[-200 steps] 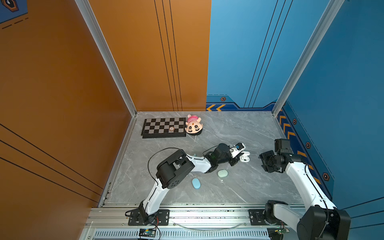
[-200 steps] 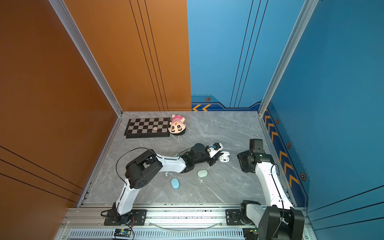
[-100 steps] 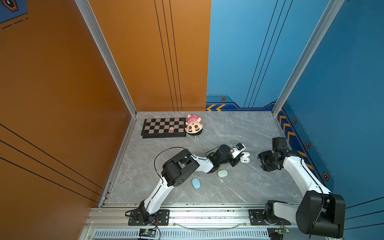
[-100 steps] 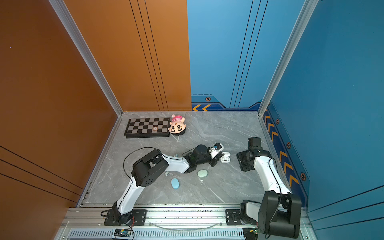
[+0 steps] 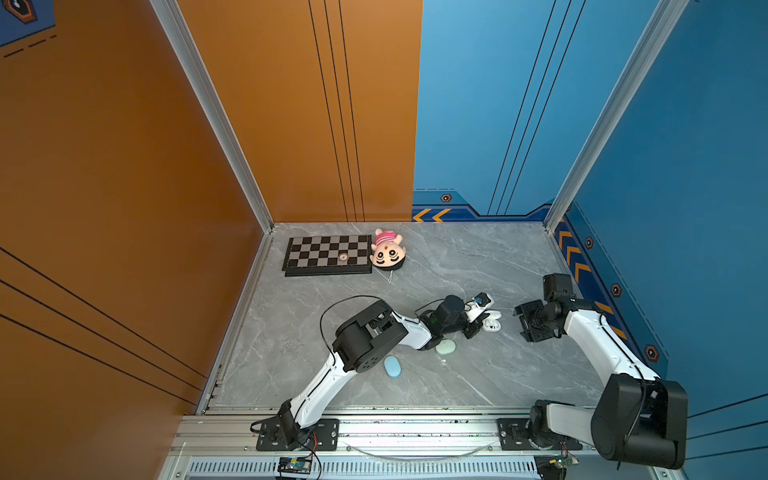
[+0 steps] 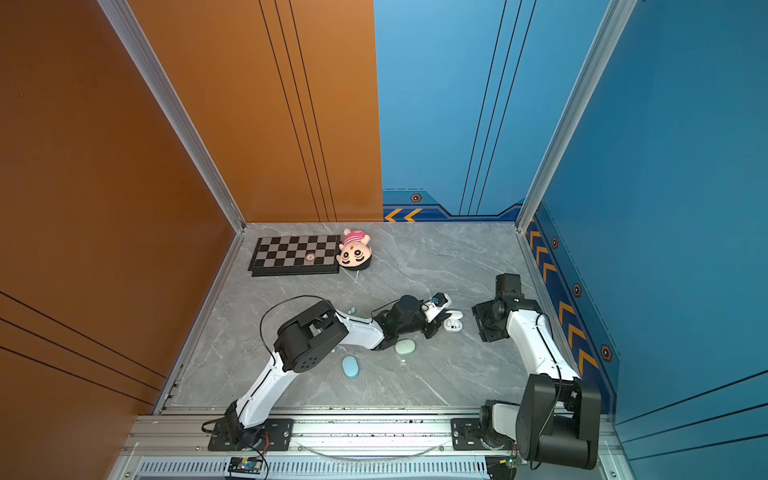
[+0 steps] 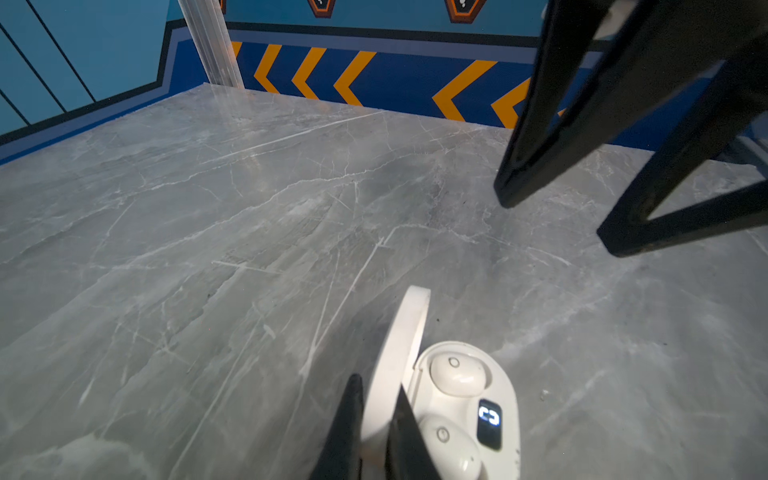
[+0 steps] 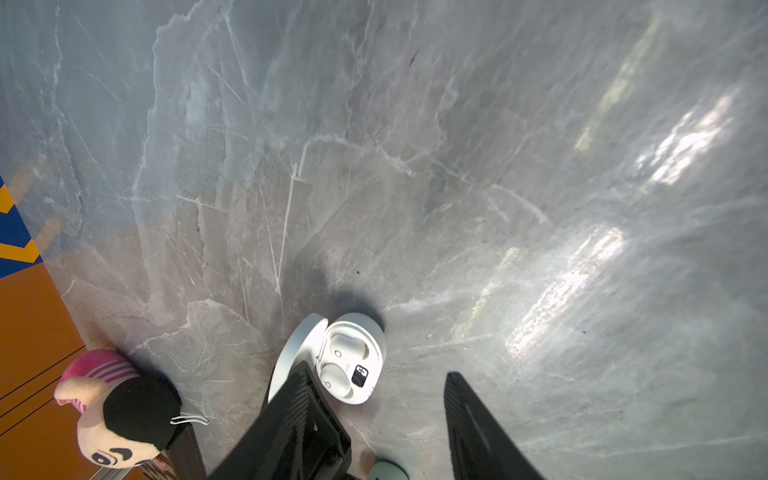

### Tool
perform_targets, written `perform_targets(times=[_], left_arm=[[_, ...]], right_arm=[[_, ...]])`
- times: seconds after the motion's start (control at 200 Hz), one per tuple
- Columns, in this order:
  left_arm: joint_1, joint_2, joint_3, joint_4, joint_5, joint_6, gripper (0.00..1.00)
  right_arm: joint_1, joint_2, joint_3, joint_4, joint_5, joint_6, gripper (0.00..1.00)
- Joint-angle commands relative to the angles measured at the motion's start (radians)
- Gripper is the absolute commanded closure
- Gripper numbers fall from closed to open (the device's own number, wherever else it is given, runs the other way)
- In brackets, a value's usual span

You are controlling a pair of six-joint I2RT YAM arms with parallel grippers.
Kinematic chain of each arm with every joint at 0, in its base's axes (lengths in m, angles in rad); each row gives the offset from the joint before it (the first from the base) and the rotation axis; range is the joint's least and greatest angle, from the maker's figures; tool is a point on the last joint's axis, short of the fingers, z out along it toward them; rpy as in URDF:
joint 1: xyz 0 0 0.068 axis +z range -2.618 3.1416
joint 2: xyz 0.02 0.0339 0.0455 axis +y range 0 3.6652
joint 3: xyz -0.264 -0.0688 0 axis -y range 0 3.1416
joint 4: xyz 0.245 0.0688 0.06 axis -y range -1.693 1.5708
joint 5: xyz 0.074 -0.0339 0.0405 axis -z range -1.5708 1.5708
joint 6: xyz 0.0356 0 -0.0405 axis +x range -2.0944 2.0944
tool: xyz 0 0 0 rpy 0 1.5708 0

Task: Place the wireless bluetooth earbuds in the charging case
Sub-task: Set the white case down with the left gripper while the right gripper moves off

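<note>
Two buds [image 7: 457,376] sit in the case [image 7: 506,384]; my left tool [image 7: 377,384] clamps its lid [image 7: 409,324], probably to steady it; my right tool [image 5: 523,325] gapes, just right.

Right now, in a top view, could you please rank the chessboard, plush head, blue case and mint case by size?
Chessboard, plush head, then the blue case and mint case, which look too alike to rank.

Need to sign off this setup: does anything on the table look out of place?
Small light blue earbuds lie loose on the table beside the left arm, outside any case. A plush toy head lies face-up against the chessboard's edge. Otherwise nothing looks spilled or damaged.
</note>
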Motion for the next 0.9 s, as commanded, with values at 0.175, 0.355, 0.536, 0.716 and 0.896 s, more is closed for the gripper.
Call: perform_targets(times=[0.175,0.355,0.536,0.716,0.896], left_arm=[[-0.005,0.023,0.030,0.016,-0.007,0.007,0.72],[-0.005,-0.017,-0.009,0.036,-0.038,-0.007,0.52],[0.018,-0.216,-0.182,0.098,-0.060,-0.049,0.24],[0.072,-0.500,-0.423,0.097,-0.060,-0.121,0.02],[0.183,-0.764,-0.625,0.050,-0.048,-0.381,0.02]], right_arm=[[-0.007,0.023,0.040,0.000,0.003,-0.006,0.41],[-0.002,0.026,0.055,0.002,-0.021,-0.020,0.33],[0.011,0.052,0.103,-0.003,-0.041,-0.133,0.18],[0.023,0.143,0.152,-0.038,-0.069,-0.238,0.13],[0.071,0.244,0.218,-0.080,-0.031,-0.331,0.12]])
